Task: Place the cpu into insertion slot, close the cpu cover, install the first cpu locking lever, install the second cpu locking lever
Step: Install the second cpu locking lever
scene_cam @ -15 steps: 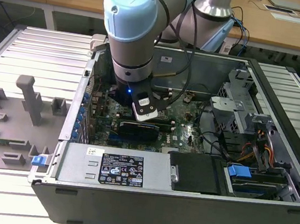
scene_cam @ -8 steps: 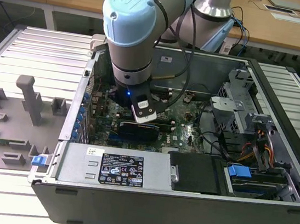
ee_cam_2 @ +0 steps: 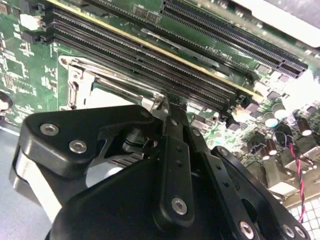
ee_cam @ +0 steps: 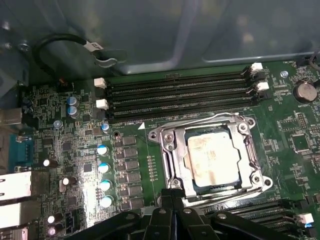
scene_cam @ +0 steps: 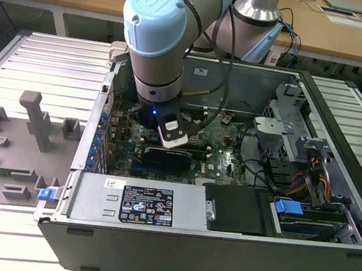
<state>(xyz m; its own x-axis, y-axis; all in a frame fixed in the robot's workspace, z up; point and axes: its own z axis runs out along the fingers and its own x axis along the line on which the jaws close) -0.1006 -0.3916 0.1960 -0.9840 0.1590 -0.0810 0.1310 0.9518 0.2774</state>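
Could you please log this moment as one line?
gripper: shut, at socket edge | cpu: seated in insertion slot | cpu cover: down

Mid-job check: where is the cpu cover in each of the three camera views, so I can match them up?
Exterior view: I cannot make it out; the arm's wrist stands over that part of the board.
First wrist view: the cpu cover lies flat around the cpu, just beyond the gripper.
Second wrist view: a silvery corner beside the gripper.
Shared landmark in both wrist views: the long memory slots alongside the socket.

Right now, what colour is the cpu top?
Pale silver-beige, the cpu shows best in the first wrist view.
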